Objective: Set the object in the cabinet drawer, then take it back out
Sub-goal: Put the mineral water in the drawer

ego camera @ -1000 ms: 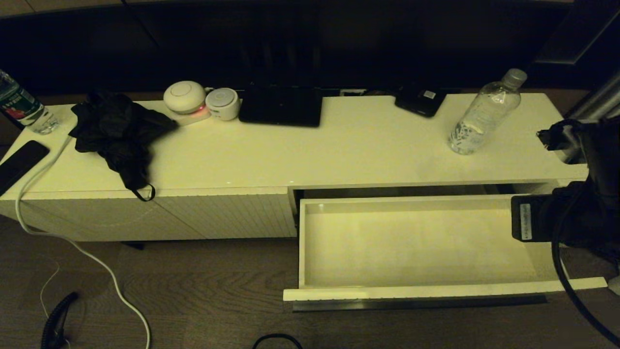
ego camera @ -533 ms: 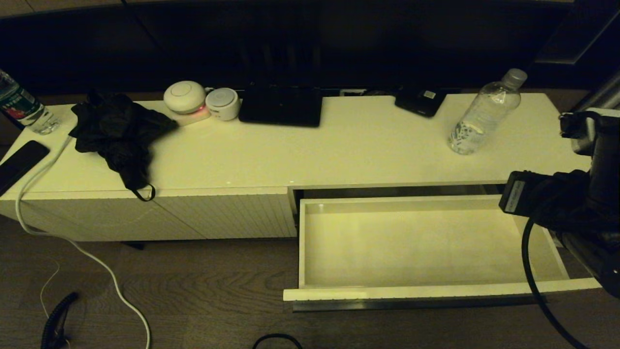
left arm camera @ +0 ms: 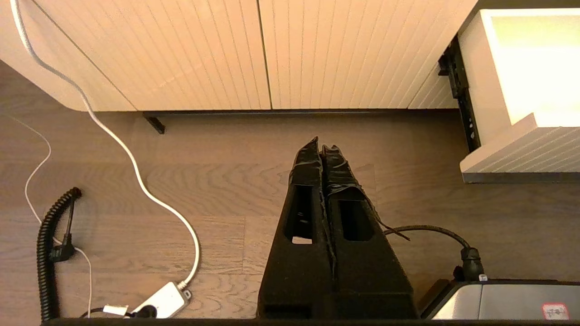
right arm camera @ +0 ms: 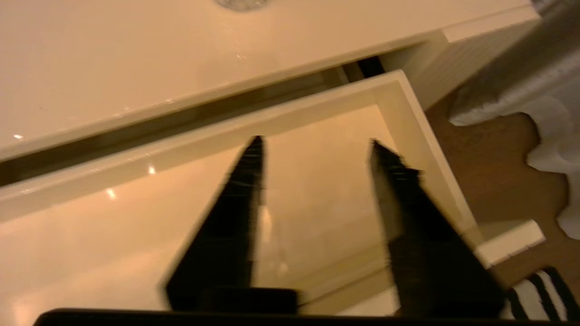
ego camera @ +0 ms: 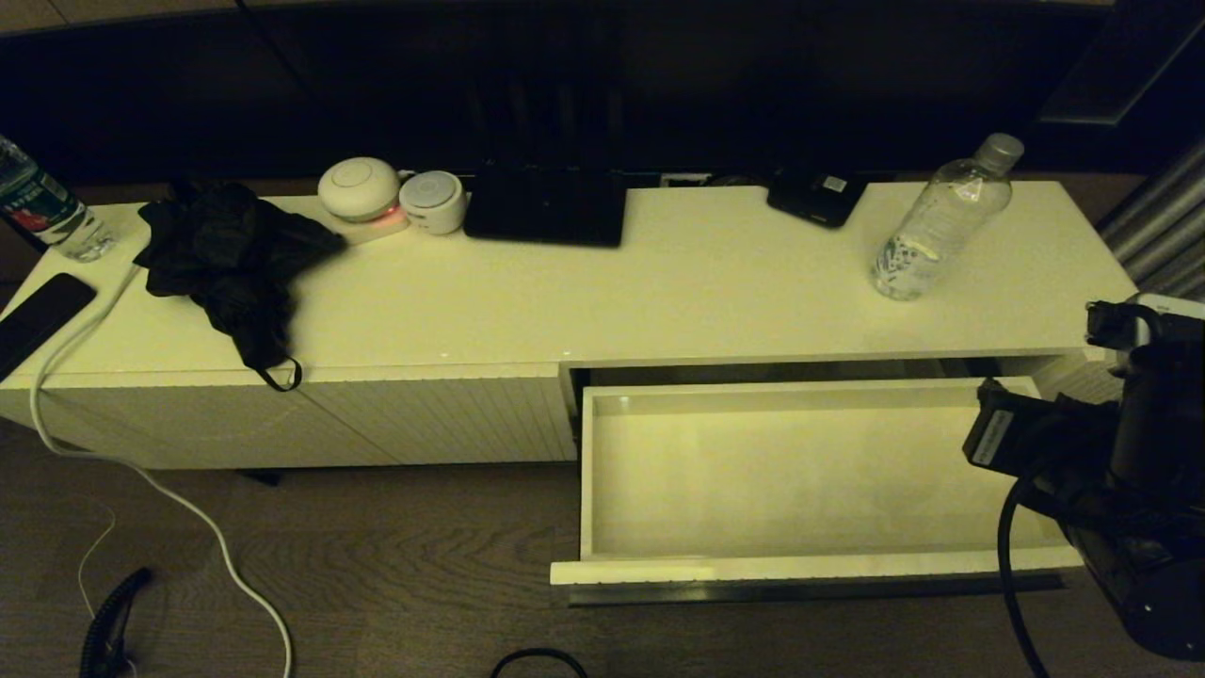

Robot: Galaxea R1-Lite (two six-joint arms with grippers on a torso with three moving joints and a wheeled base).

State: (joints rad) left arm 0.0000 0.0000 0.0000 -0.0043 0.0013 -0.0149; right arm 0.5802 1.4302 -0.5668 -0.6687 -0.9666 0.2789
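The object, a clear water bottle [ego camera: 941,221] with a pale cap, stands upright on the cabinet top at the back right. Below it the cabinet drawer [ego camera: 588,471] is pulled out, and its white inside is bare. My right arm [ego camera: 1130,452] is at the drawer's right end. In the right wrist view my right gripper [right arm camera: 316,144] is open over the drawer's right rear corner [right arm camera: 398,90], with nothing between its fingers. My left gripper [left arm camera: 321,146] is shut on nothing, low over the wooden floor, left of the drawer front [left arm camera: 521,154].
On the cabinet top are a green-and-red labelled bottle [ego camera: 42,212], black cloth [ego camera: 231,259], two round white devices [ego camera: 358,188], a black box [ego camera: 546,207], a small black device [ego camera: 814,198] and a phone [ego camera: 38,315]. A white cable [ego camera: 141,471] and a coiled black cord [ego camera: 108,621] lie on the floor.
My right arm has dropped a little over the drawer's right end, its gripper opening. The bottle and the drawer have stayed where they were.
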